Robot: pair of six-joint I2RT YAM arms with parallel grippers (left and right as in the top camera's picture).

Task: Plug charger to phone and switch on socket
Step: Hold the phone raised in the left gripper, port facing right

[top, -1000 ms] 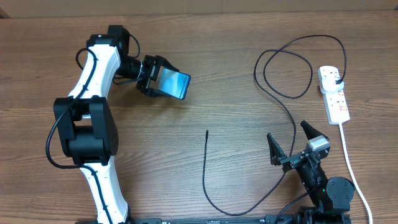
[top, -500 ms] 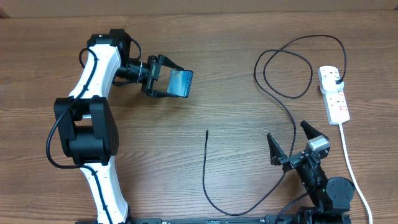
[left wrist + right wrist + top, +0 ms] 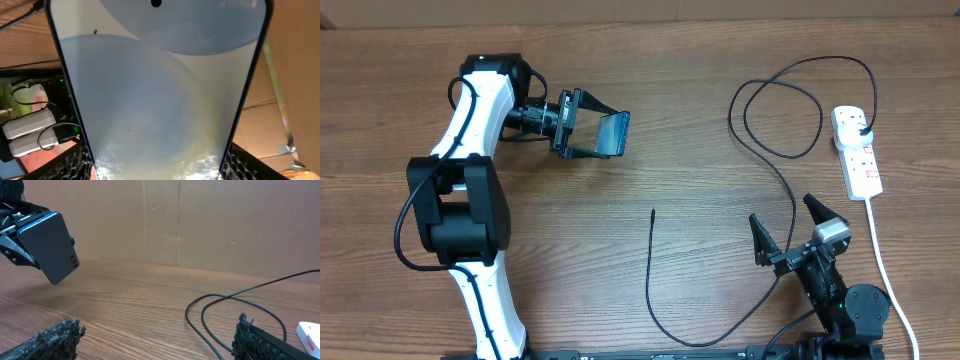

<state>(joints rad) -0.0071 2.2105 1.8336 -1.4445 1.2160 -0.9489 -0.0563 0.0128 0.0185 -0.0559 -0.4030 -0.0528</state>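
Left jaws clamping phone [image 3: 610,134] aloft, wood-grain table [image 3: 710,225], cardboard wall [image 3: 200,220]

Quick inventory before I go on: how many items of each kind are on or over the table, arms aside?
Phones: 1, the slim smartphone with a lit blue screen, held in the left gripper
Cables: 1, the long thin black charger cable
Power strips: 1, the white power strip with red-marked switches
Total: 3

One phone [image 3: 611,134], one charger [image 3: 650,255], one socket [image 3: 860,165], one table [image 3: 700,120], two hands: left hand [image 3: 603,134], right hand [image 3: 782,215].
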